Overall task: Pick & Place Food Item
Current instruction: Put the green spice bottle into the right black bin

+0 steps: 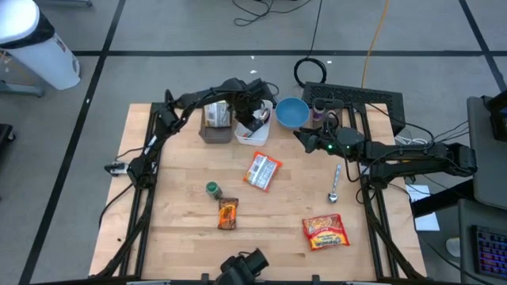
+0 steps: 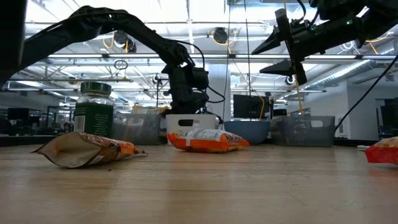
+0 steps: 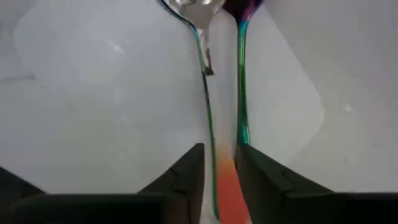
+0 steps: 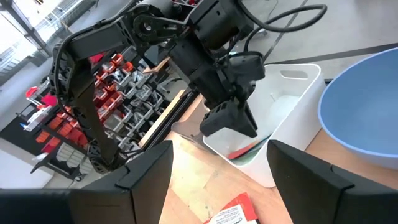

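Left gripper down inside white bin at 12 o'clock on table, jaws slightly parted around an iridescent utensil handle; gripping or releasing, cannot tell. Right gripper hanging wide open and empty at 1 o'clock, beside blue bowl. Left to place, judging by layout: 3 snack packets — centre, 6 o'clock, 5 o'clock — plus green-lidded jar, all on bare wood. Spoon at 3 o'clock. Food-item step seemingly already started.
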Controlling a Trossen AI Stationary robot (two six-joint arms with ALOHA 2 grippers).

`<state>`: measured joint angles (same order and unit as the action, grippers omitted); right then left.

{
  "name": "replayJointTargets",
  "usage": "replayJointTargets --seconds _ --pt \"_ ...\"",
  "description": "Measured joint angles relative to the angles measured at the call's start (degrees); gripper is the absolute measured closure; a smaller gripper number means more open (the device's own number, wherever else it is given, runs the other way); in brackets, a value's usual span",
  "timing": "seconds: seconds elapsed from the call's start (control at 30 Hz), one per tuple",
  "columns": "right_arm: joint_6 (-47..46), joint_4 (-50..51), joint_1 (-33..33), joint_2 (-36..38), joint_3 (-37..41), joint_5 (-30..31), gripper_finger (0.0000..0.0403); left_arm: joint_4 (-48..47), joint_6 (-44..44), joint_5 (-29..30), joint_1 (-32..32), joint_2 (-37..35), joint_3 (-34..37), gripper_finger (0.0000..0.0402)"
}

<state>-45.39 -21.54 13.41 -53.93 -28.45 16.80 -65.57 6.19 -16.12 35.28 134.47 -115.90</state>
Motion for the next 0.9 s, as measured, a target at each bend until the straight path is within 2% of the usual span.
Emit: replayJointTargets --seconds 0.23,0.53,0.73,0.9 --pt "0.12 0.05 0.0 0.0 0.0 -0.06 0.0149 -3.27 0.15 -8.28 2.39 0.06 -2.67 0.0251" --pt "0.01 0.72 -0.02 0.01 0.0 -0.18 0.0149 -8.25 0.83 -9.9 5.16 -1.27 -19.04 0.0227" --pt "-0.22 0.83 -0.02 0.0 0.0 -0.41 0.0149 -1.08 2.87 -16.0 6.02 -10.56 -17.85 0.0227" --pt "-0.48 0.85 -0.02 0.0 0.0 -0.53 0.0149 -0.95 -1.54 -14.93 5.52 -20.15 -18.16 0.0227"
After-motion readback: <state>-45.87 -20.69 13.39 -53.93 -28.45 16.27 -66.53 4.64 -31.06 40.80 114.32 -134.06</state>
